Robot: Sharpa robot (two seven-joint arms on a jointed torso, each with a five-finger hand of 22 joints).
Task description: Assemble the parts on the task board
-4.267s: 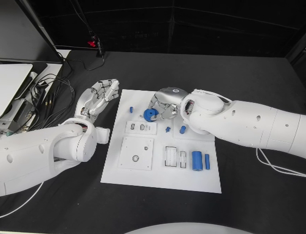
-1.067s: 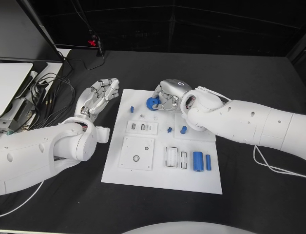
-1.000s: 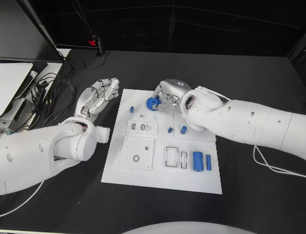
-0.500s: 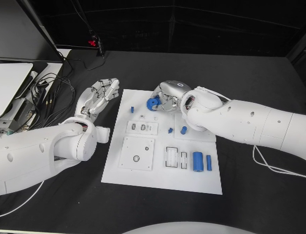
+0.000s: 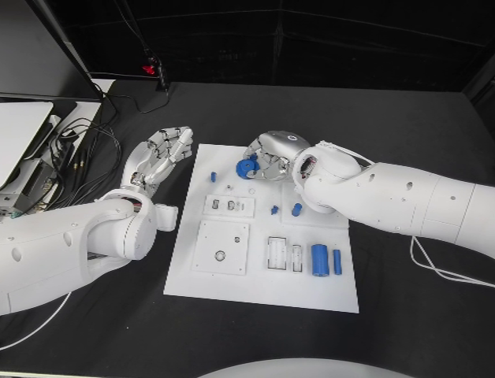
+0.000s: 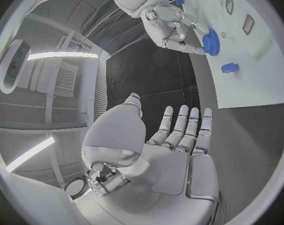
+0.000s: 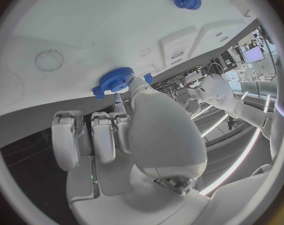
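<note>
Blue gear (image 5: 245,167) sits pinched in right robot hand (image 5: 273,157) over task board (image 5: 259,276) at its 12 o'clock edge. Best kept level, lowered squarely onto its seat. Left robot hand (image 5: 162,155), fingers spread and empty, waits on bench at 9 o'clock.

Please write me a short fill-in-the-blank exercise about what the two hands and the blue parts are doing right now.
1. The blue gear is held by the robot's ____ hand.
2. The left hand holds nothing; its fingers are ____.
3. The large blue cylinder lies on the white ____.

Missing words: right; apart; task board
</note>
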